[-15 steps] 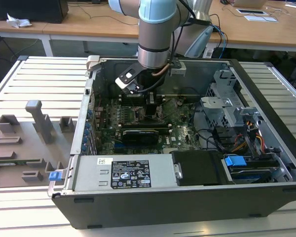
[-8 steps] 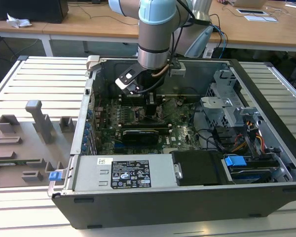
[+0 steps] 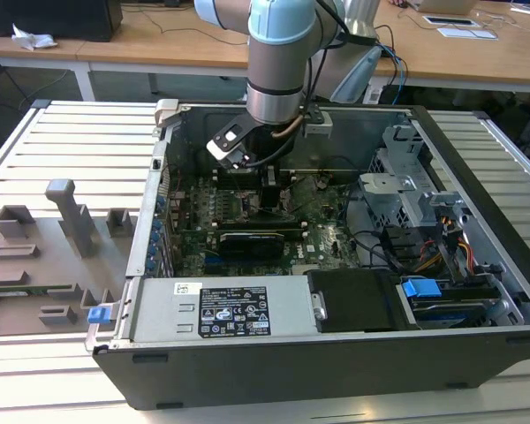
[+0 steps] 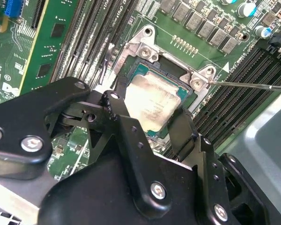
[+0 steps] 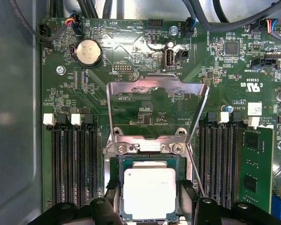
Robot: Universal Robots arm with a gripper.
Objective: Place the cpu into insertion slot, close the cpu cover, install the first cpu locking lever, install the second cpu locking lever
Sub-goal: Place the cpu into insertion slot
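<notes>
The cpu, a pale silver square, lies flat in the insertion slot on the green motherboard. My gripper hangs low over it, open, one black finger on either side of the chip with a narrow gap to its edges. The cpu cover stands swung up from its hinge at the socket's edge, its window showing the board behind. A thin wire locking lever juts out free beside the socket.
The open computer case lies on a slatted table. Memory slots flank the socket on both sides. A graphics card, power supply, drive cage and loose cables crowd the case. A grey fixture tray sits at the exterior view's left.
</notes>
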